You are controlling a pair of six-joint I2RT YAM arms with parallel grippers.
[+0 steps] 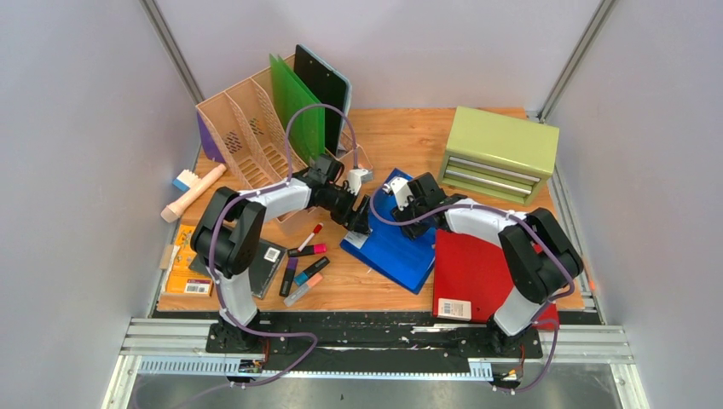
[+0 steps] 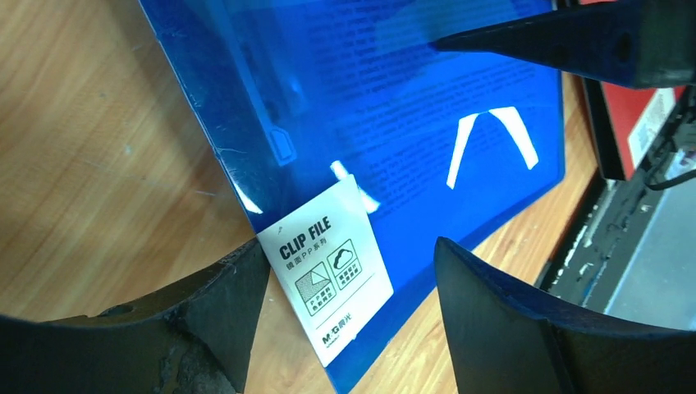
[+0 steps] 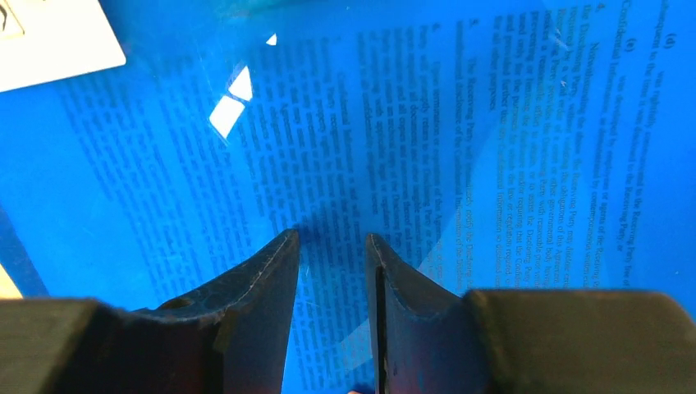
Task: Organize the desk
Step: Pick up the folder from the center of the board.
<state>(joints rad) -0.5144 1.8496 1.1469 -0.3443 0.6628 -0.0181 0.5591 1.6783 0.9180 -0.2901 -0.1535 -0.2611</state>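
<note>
A translucent blue clip file (image 1: 396,245) with printed pages inside lies tilted in the middle of the wooden desk (image 1: 401,136). My left gripper (image 1: 361,223) is open at the file's left corner. In the left wrist view the gripper (image 2: 353,242) straddles the white "CLIP FILE" label (image 2: 332,267), one finger over bare wood, the other over the file's edge. My right gripper (image 1: 407,228) hovers low over the file's middle. Seen from the right wrist, this gripper (image 3: 330,235) has its fingers a narrow gap apart, with only the blue cover (image 3: 492,148) showing between them.
A red folder (image 1: 473,271) lies right of the blue file. A green drawer cabinet (image 1: 499,153) stands back right, a wooden file rack (image 1: 247,136) with green and black folders back left. Several markers (image 1: 305,264), a black pad (image 1: 268,260), an orange box (image 1: 186,273) and a beige roll (image 1: 192,192) lie left.
</note>
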